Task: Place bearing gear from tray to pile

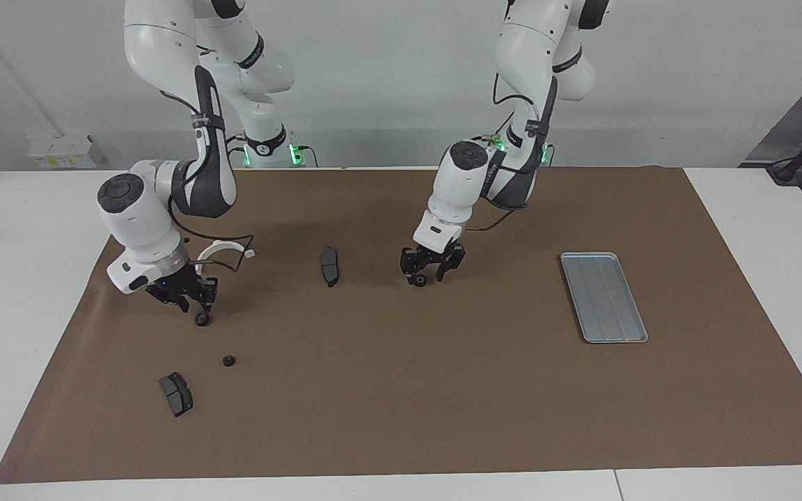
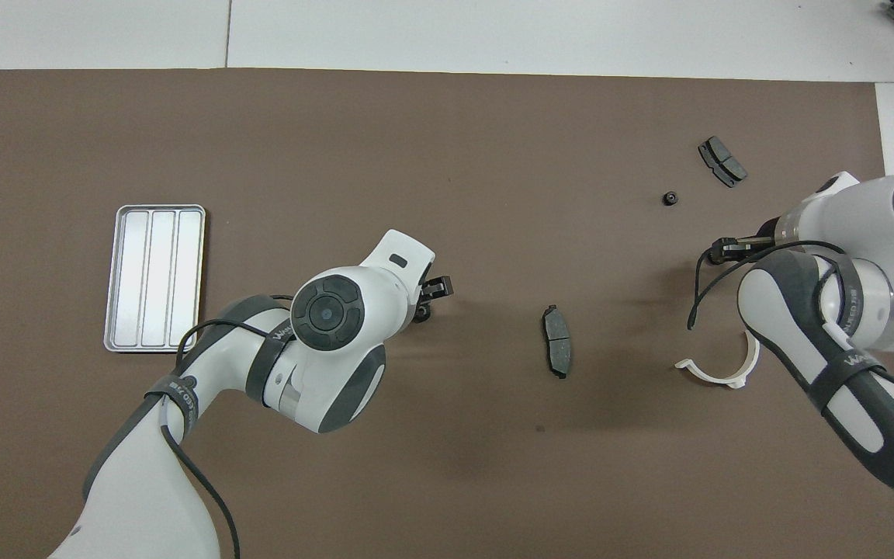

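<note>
The silver-grey tray (image 1: pixel 603 297) (image 2: pixel 154 277) lies toward the left arm's end of the table with nothing in it. My left gripper (image 1: pixel 431 273) (image 2: pixel 425 303) hangs over the bare mat between the tray and a dark brake pad (image 1: pixel 330 266) (image 2: pixel 557 341), just above a small black bearing gear (image 1: pixel 419 280) (image 2: pixel 421 314). My right gripper (image 1: pixel 191 305) (image 2: pixel 720 250) is over the mat beside the white half-ring bracket (image 1: pixel 220 249) (image 2: pixel 719 371), with a second small black gear (image 1: pixel 201 319) at its tips. A loose gear (image 1: pixel 228 360) (image 2: pixel 670 198) and another brake pad (image 1: pixel 176 394) (image 2: pixel 722 161) lie farther from the robots.
A brown mat (image 1: pixel 401 417) covers most of the white table. The pile's parts lie scattered toward the right arm's end. A cable loops from the right wrist over the bracket.
</note>
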`<state>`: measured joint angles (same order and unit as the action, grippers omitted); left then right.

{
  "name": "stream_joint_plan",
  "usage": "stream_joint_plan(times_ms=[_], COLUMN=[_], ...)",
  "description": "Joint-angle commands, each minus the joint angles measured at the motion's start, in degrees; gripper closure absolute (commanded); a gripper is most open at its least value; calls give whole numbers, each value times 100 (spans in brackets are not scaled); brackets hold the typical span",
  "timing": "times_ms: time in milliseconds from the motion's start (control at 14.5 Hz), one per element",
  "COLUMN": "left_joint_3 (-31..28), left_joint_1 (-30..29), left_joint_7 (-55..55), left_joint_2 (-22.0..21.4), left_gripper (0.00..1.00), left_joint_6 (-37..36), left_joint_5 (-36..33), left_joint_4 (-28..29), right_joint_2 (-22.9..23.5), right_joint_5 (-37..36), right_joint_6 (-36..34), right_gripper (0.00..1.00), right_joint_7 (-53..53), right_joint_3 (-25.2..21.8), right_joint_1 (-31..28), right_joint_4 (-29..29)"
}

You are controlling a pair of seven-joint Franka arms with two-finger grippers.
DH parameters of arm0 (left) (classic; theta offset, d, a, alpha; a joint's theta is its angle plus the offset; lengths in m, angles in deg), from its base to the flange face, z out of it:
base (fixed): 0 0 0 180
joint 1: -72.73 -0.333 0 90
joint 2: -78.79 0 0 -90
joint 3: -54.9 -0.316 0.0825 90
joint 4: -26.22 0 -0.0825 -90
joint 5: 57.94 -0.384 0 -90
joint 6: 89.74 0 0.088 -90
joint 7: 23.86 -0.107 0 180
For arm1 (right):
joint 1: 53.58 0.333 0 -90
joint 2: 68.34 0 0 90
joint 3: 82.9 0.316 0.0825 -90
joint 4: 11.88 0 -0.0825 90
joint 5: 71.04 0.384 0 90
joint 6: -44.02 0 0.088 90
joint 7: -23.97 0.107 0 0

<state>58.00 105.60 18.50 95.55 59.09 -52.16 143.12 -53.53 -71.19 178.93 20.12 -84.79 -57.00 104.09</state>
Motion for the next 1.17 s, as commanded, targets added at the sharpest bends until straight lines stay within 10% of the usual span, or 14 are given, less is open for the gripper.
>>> stream_joint_plan(times_ms=[0,483,1103], left_joint_3=[-2,6,-20], left_joint_1=[-674,-2678,-3402], left_joint_7=[-62,-2176,-3419], left_joint_2=[-189,-331,-725], left_gripper=[0,0,0], left_joint_6=[-379,-2418,-5399], left_joint_5=[-25,-33,-393], left_joint_4=[-262,-1449,-2918], right_joint_2=[-215,-523,241], right_joint_5=[103,95,-19], right_joint_6=[-139,-1300,-256], right_gripper=[0,0,0], right_joint_7=[181,1869,3714], right_joint_3=[66,110,110], right_joint_1=[34,1297,3698], right_joint_4=[-100,-987,-962])
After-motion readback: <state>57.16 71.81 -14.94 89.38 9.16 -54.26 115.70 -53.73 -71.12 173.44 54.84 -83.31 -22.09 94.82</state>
